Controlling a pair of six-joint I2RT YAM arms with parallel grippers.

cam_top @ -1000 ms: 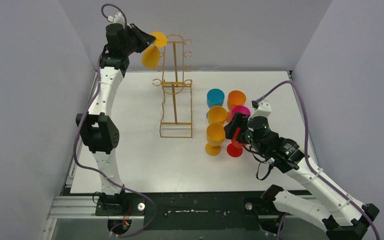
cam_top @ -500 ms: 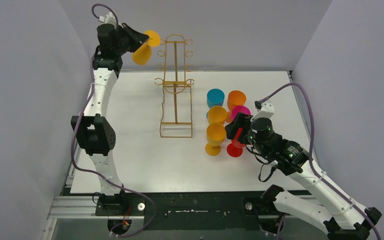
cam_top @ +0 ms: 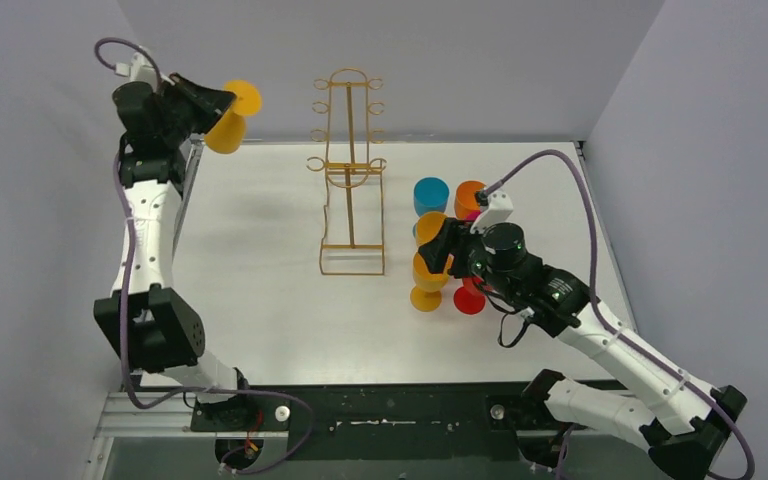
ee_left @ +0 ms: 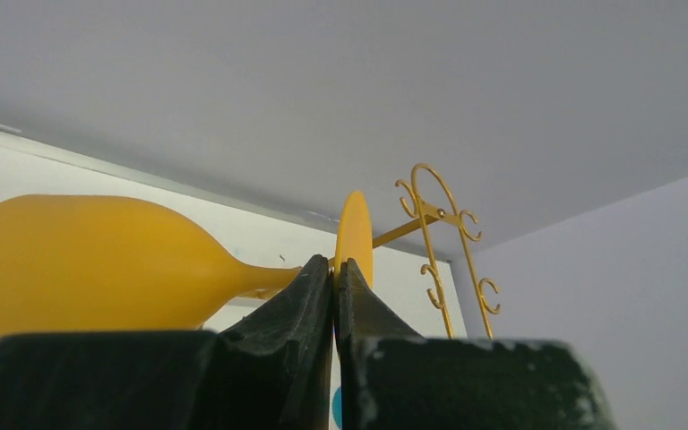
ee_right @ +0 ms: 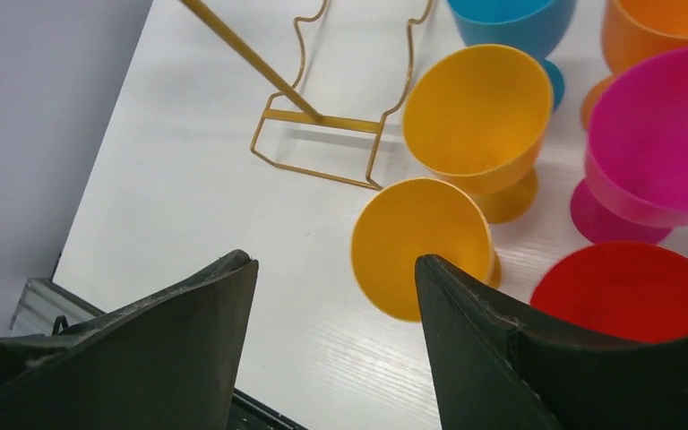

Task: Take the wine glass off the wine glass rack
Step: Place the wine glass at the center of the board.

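The gold wire wine glass rack (cam_top: pixel 350 170) stands at the back middle of the white table; it carries no glass, and its hooks show in the left wrist view (ee_left: pixel 443 233). My left gripper (cam_top: pixel 222 100) is shut on the stem of a yellow wine glass (cam_top: pixel 228 128), holding it high in the air at the far left, well left of the rack. In the left wrist view the jaws (ee_left: pixel 334 269) pinch the stem between bowl (ee_left: pixel 90 260) and foot. My right gripper (cam_top: pixel 438 245) is open and empty above the yellow glasses (ee_right: pixel 423 246).
Several plastic glasses stand right of the rack: blue (cam_top: pixel 431 195), orange (cam_top: pixel 471 197), two yellow (cam_top: pixel 430 272), magenta (ee_right: pixel 658 134) and red (ee_right: pixel 632 291). Grey walls close in on the left, back and right. The table's near edge (cam_top: pixel 360 375) meets a black rail.
My left arm swung left and away from the rack, carrying the yellow glass with it. My right gripper moved left, over the yellow glasses.
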